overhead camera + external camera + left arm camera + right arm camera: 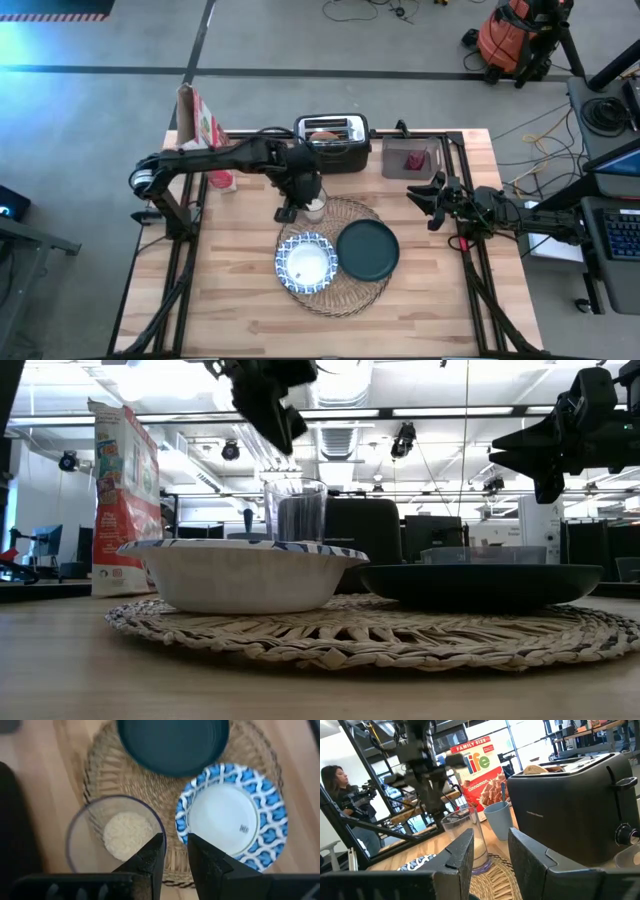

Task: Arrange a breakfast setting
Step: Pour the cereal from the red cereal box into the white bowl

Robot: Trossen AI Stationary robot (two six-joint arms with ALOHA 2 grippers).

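A round woven placemat lies mid-table. On it rest a blue-and-white patterned bowl and a dark teal plate. A clear glass with a little white, grainy food stands upright on the mat's far edge. My left gripper hovers above the glass, clear of its rim, fingers slightly apart with nothing between them. My right gripper waits open at the table's right edge, pointing level toward the toaster. A small dark-red item lies in a grey tray.
A black-and-silver toaster with bread stands at the far edge behind the glass. A small blue cup and a cereal box stand to its left. The grey tray sits far right. A person shows in the room beyond.
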